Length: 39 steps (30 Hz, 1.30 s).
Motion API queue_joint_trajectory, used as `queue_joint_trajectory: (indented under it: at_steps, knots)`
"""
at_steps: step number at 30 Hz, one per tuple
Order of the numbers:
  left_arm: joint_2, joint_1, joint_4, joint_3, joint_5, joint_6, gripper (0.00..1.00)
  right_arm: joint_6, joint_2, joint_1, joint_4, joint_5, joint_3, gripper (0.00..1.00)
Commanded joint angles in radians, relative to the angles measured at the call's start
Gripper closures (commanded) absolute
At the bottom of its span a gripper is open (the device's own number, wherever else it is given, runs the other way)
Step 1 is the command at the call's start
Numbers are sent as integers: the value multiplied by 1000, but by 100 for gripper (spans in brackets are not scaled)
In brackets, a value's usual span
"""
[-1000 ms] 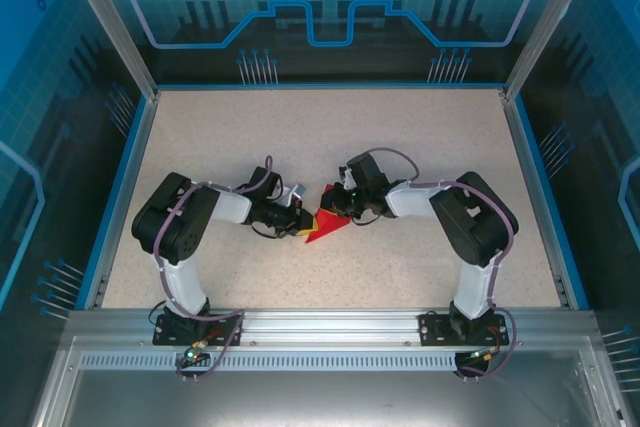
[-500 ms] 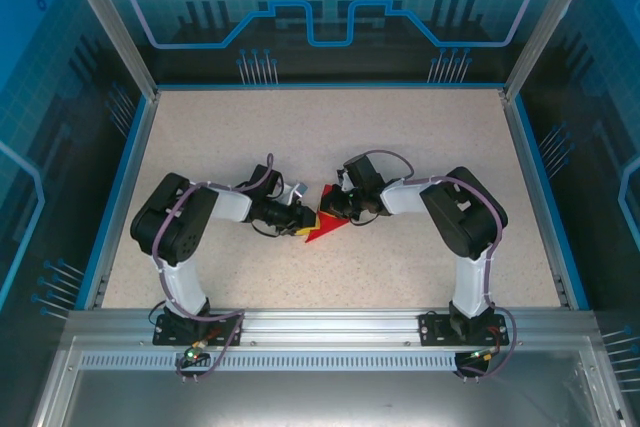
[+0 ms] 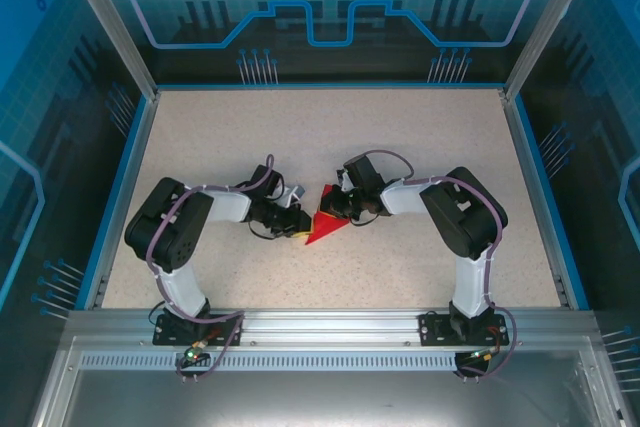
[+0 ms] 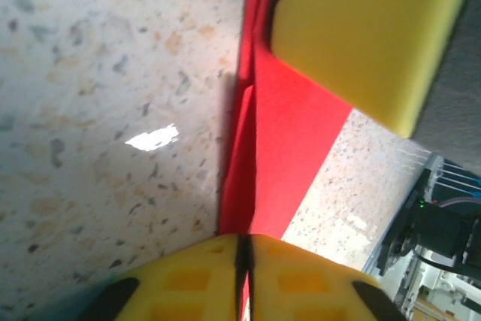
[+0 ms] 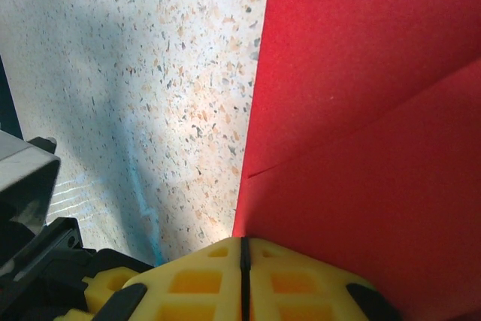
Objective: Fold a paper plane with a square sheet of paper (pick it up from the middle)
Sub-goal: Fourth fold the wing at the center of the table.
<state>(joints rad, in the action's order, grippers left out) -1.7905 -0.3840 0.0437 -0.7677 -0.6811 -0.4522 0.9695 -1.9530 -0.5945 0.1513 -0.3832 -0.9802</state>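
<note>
The red paper sheet lies near the middle of the speckled table, folded into a pointed wedge whose tip aims toward the near-left. Both arms reach inward and meet over it: the left gripper comes at its left edge and the right gripper at its upper right side. From the left wrist, the left gripper has its yellow foam pads pressed together with a thin sliver of red caught in the seam — the sheet runs away from them as a long doubled strip, one layer raised slightly off the tabletop and casting a dark shadow along its left edge. A yellow pad of the right gripper rests on the paper at the far end of that strip. From the right wrist, the right gripper is likewise closed, pads meeting on the sheet's edge, and the paper spreads flat ahead of them with a diagonal fold line crossing it.
</note>
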Motion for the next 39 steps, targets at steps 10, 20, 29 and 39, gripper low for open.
queue_joint_trajectory:
  at_steps: [10,20,29,39]
  knots:
    - [4,-86,309,-39,261,86,92,-21,-66,-23,-82,64,41,90]
    - [122,-98,319,-23,219,92,78,-24,-70,-22,-88,66,32,90]
    - [118,-111,325,-39,190,96,71,-25,-75,-22,-89,61,29,90]
    - [142,-114,324,-67,236,69,70,-30,-73,-21,-93,58,30,90]
